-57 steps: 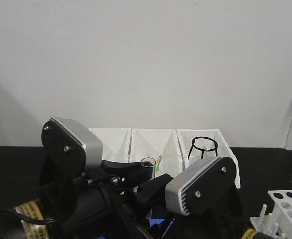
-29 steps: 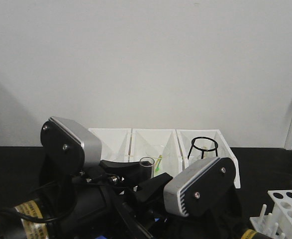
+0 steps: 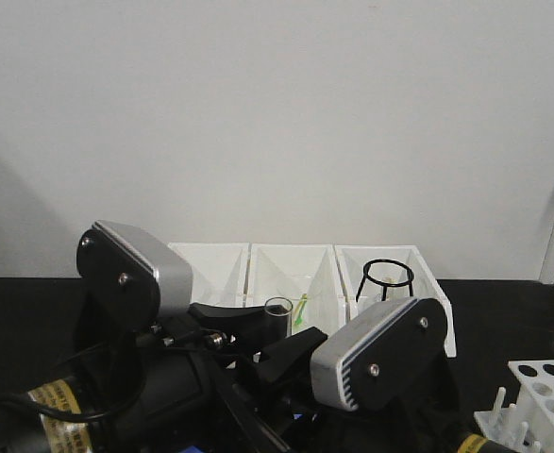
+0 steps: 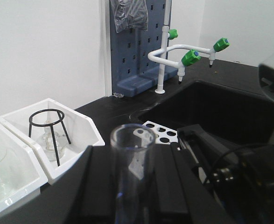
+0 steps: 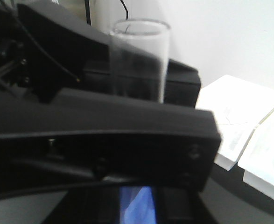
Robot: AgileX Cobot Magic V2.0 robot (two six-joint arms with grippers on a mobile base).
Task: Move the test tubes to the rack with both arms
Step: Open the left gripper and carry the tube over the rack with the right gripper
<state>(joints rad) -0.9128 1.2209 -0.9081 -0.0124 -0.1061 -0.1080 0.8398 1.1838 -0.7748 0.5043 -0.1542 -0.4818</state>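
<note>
A clear glass test tube (image 3: 278, 317) stands upright between the two arms, rim up. My left gripper (image 3: 269, 327) is shut on it; in the left wrist view the tube (image 4: 129, 161) sits between the two black fingers (image 4: 92, 186) of the left gripper (image 4: 132, 191). My right gripper (image 3: 293, 351) points almost level at the tube from the right. In the right wrist view the tube (image 5: 139, 56) rises behind the left finger, and the right gripper (image 5: 137, 205) shows only a narrow blue gap between dark fingers. The white rack (image 3: 546, 389) stands at the far right; it also shows in the left wrist view (image 4: 162, 132).
Three white bins (image 3: 210, 269) line the back wall; the right one holds a black wire tripod (image 3: 386, 277), also in the left wrist view (image 4: 45, 127). A black sink (image 4: 221, 107), a white tap with green nozzles (image 4: 186, 53) and a blue pegboard (image 4: 137, 51) lie beyond the rack.
The right arm's housing has shifted slightly left and down. The tube and the left gripper have barely moved.
</note>
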